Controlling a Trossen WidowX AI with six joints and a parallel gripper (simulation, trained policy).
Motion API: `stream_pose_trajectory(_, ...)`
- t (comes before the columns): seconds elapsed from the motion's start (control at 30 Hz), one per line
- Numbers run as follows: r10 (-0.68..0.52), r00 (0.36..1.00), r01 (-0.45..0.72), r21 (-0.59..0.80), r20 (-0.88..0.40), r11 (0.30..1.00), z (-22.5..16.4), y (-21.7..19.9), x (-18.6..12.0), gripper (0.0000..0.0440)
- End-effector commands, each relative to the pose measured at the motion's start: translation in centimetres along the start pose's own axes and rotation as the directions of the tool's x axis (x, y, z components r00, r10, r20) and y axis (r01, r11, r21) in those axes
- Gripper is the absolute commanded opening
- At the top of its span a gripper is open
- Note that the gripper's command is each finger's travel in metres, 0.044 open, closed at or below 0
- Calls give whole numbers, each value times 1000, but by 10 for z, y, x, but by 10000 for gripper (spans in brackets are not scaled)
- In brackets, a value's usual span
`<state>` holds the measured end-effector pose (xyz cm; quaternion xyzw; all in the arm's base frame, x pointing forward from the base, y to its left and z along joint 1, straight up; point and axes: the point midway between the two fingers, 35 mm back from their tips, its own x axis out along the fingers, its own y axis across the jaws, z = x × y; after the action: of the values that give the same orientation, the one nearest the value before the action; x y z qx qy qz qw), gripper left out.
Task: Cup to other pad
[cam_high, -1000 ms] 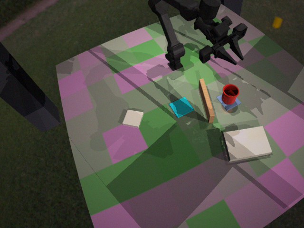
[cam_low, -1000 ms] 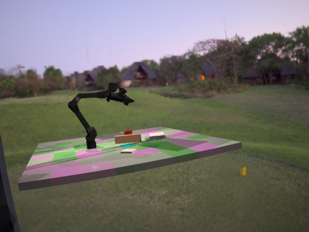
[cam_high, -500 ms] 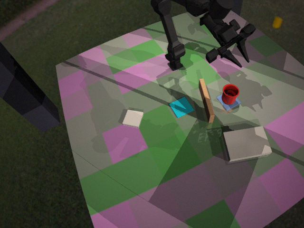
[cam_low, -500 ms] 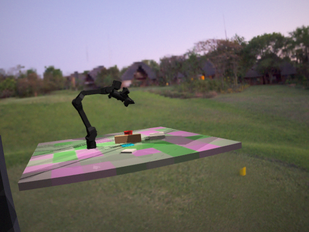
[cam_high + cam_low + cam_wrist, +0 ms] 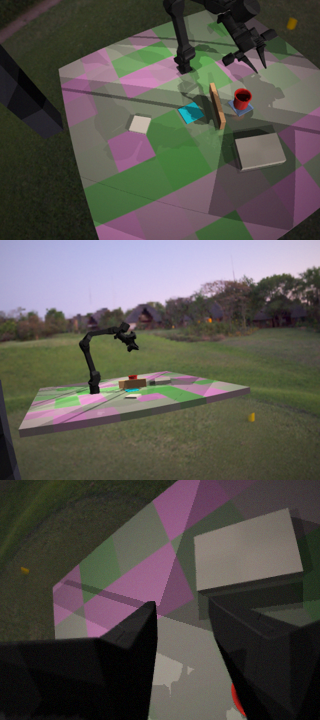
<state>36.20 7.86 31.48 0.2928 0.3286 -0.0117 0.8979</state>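
Red cup point(image 5: 241, 99) point(image 5: 132, 377): upright on the blue pad point(image 5: 240, 114), right of the wooden barrier point(image 5: 217, 105) point(image 5: 132, 383). Cyan pad point(image 5: 191, 112) point(image 5: 132, 390) is left of the barrier, cup not on it. Your gripper point(image 5: 261, 70) point(image 5: 138, 349) point(image 5: 182, 607) is above the table, apart from the cup, fingers partly open, nothing between them. The large pale box point(image 5: 259, 151) point(image 5: 162, 380) point(image 5: 247, 552) is on the table near the cup.

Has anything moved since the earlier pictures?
Yes: the arm's tool has swung out away from the arm's base and tips more steeply downward. It took hold of nothing and let go of nothing. The red cup, both pads and the wooden block stayed put.
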Motion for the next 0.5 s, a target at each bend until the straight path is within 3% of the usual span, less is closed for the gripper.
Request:
stream_pose_trajectory(0.0, -30, 998, 33, 58, -61, 998, -7, 2, 7, 136)
stream_pose_trajectory(0.47, -153, 961, 198, 186, -231, 962, -30, -2, 21, 124)
